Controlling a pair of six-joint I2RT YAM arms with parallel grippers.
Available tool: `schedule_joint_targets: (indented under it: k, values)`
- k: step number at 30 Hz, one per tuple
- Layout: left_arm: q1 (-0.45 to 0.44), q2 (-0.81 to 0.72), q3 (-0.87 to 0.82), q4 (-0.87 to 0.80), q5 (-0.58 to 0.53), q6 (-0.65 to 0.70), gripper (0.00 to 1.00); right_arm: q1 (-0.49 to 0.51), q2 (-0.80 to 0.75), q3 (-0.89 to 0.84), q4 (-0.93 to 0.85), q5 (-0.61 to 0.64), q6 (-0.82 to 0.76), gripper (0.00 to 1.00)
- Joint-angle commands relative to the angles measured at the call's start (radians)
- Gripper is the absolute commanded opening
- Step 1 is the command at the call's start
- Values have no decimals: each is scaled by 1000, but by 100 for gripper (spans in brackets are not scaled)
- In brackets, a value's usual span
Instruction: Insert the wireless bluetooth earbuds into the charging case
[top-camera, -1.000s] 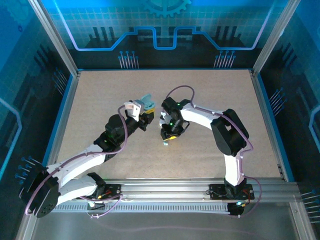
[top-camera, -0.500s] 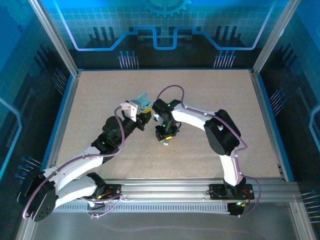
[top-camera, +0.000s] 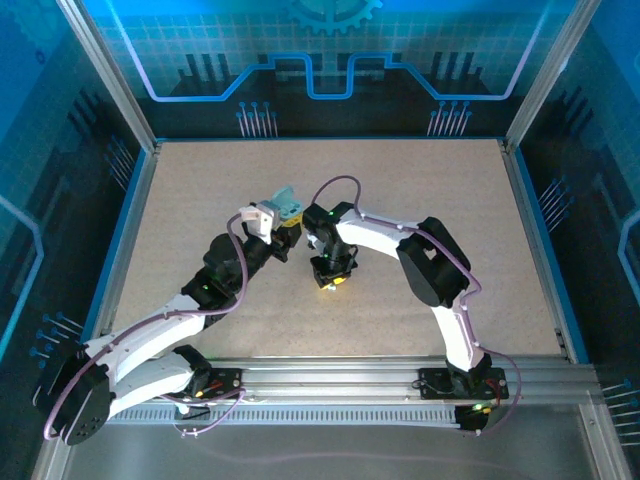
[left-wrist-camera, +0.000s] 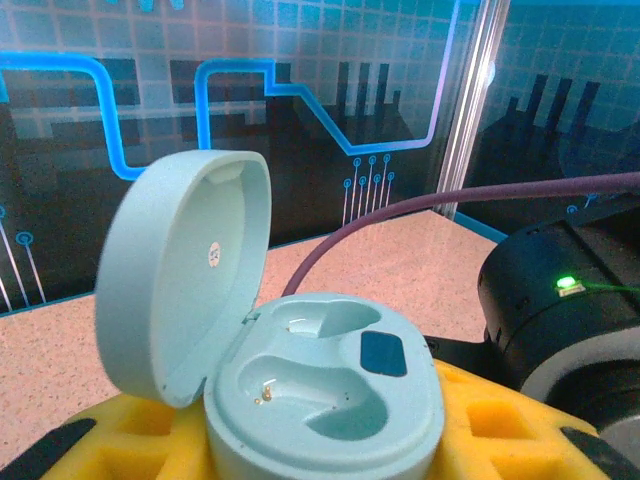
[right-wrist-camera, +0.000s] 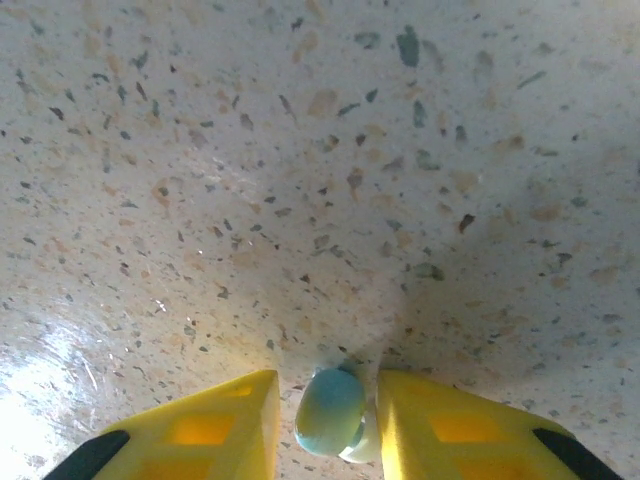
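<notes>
The light-blue charging case (left-wrist-camera: 320, 380) stands with its lid (left-wrist-camera: 180, 270) flipped open to the left, and both moulded wells are empty. My left gripper (left-wrist-camera: 320, 440) is shut on its base, with yellow fingers (left-wrist-camera: 500, 430) on either side. From above, the case (top-camera: 288, 200) is held at mid-table. Just right of it, my right gripper (top-camera: 331, 280) points down at the table. A light-blue and white earbud (right-wrist-camera: 328, 410) lies on the table between its yellow fingers (right-wrist-camera: 210, 430). The right finger is against the earbud, and a thin gap shows on its left side.
The speckled tabletop (top-camera: 430, 190) is ringed by a blue rim and glass walls. The right arm's black wrist (left-wrist-camera: 560, 310) with its purple cable sits close beside the held case. A metal rail (top-camera: 350, 375) runs along the near edge.
The right arm has swung left, closer to the left gripper, and its fingers have narrowed around the earbud on the table. The left arm shifted slightly, still holding the case.
</notes>
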Motion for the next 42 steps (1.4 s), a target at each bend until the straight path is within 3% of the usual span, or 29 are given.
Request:
schedule_joint_targets:
  k: [1,12,17,21,26,29,34,42]
  values:
    - [7,-20,-11,10,-23,15,28,26,29,32,-39,15,6,31]
    - [6,-24,-14,7,-24,15,28,26,22,28,-53,55,24,23]
    - [7,-25,-10,5,-23,17,28,-14,-79,-32,2,-11,35,21]
    - [6,-23,-6,6,-18,18,29,-116,-255,-165,136,-226,43,21]
    - [13,2,4,19,33,4,29,-342,-482,-389,412,-675,148,21]
    - [12,26,13,37,80,-4,29,-450,-589,-487,619,-876,278,21]
    - [13,54,21,85,156,-11,28,-570,-701,-559,878,-1055,520,22]
    - [6,131,35,185,328,-8,29,-614,-784,-500,940,-1149,659,23]
